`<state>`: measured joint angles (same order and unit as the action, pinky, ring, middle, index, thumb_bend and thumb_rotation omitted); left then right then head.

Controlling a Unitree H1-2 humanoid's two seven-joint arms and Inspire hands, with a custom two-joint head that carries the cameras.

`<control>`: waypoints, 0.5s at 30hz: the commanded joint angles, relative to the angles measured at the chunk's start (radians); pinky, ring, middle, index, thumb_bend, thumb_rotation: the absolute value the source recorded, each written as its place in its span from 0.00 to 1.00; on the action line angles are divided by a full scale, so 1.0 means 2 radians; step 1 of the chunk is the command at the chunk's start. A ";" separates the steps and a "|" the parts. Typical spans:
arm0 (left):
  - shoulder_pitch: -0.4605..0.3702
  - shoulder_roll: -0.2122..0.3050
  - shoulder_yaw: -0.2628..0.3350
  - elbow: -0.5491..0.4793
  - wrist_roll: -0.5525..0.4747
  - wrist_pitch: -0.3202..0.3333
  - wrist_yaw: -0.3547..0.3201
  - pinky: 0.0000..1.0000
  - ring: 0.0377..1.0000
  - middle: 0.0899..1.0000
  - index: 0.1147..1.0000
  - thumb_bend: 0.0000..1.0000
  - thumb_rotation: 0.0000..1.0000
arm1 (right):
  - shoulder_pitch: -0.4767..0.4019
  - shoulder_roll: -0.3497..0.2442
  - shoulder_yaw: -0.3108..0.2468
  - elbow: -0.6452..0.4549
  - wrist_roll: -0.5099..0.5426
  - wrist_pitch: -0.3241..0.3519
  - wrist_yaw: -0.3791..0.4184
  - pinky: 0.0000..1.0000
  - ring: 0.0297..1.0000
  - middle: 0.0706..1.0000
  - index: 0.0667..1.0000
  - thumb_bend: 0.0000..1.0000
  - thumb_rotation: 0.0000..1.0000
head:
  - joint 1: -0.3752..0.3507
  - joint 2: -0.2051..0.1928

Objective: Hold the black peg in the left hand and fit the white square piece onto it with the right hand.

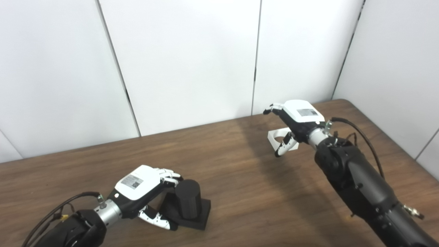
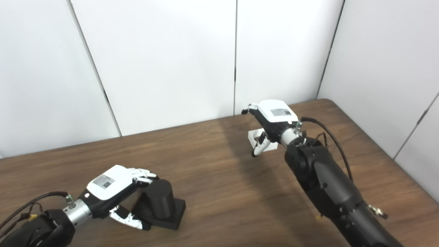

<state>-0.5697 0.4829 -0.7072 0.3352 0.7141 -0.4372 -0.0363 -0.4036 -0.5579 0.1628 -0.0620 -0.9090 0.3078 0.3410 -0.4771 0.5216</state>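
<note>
Progress in the left eye view was early: the left hand [image 1: 144, 188] curled its fingers around the black peg [image 1: 188, 203], which stood on the near-left table [image 1: 240, 192]. In the right eye view the right hand [image 2: 271, 123] hung over the white square piece [image 2: 262, 140] at far right, thumb at its edge; whether it was pinched I could not tell, and the fitting remained.

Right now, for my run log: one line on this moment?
left hand at black peg | right hand over white square piece | both on table | not fitted
</note>
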 commanded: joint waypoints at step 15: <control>0.036 0.025 -0.022 0.004 0.028 -0.015 -0.049 0.77 0.84 0.81 0.42 0.52 0.06 | -0.098 -0.037 0.031 0.089 -0.013 0.022 0.068 0.74 0.88 0.92 0.79 0.87 0.11 | -0.001 0.004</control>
<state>-0.5595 0.4935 -0.7056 0.3210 0.7049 -0.4408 -0.0398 -0.5385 -0.5987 0.2304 0.1244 -0.9311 0.3371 0.4691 -0.4771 0.5277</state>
